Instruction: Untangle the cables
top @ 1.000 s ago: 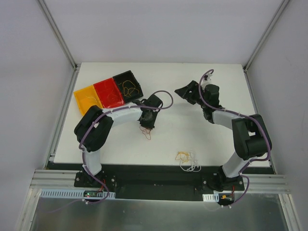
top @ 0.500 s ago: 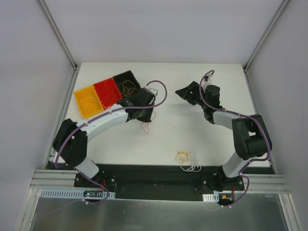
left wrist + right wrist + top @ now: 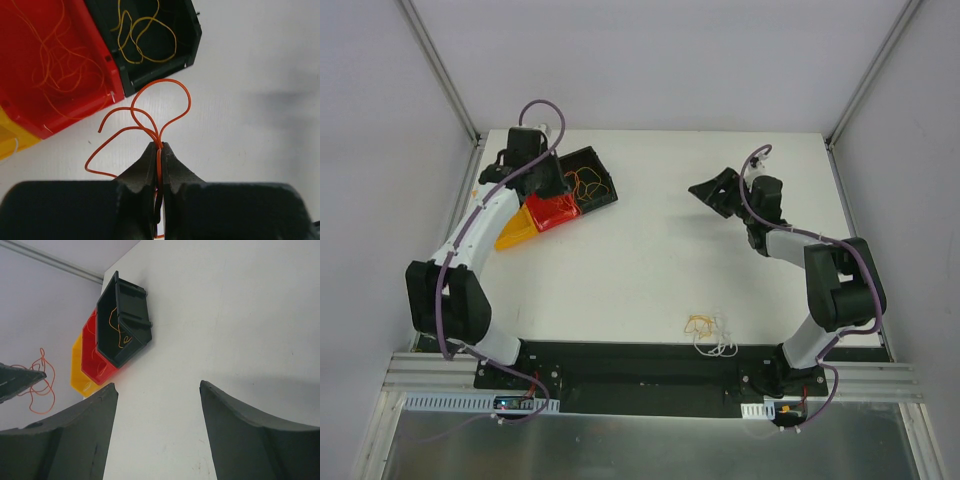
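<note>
Just ahead of the left gripper [image 3: 159, 150], an orange wire [image 3: 167, 80] fans out in open loops, its strands caught where the jaws are pressed together on it. A second ago this gripper was down at the middle of the table [image 3: 650, 270] with the same wire lying at its tips. Half a second ago it was partway across, and now the arm has swung out to the trays. Beyond the tips and to the gripper's left sits the red tray [image 3: 20, 107], already holding thin orange strands. Straight ahead is the black tray [image 3: 192, 35] with a yellow wire coiled inside, and a corner of the yellow tray [image 3: 10, 142] shows nearest on the left. The loops hang over the red and black trays, where the two meet.

The right gripper [image 3: 157, 405] has barely shifted, its fingers spread wide and holding nothing, facing the trays from well apart. The remaining tangle [image 3: 710, 333] lies far behind both grippers at the table's near edge.

The move suggests one strand is free and on its way to be sorted, most likely into the red tray. More untangling clearly remains.
</note>
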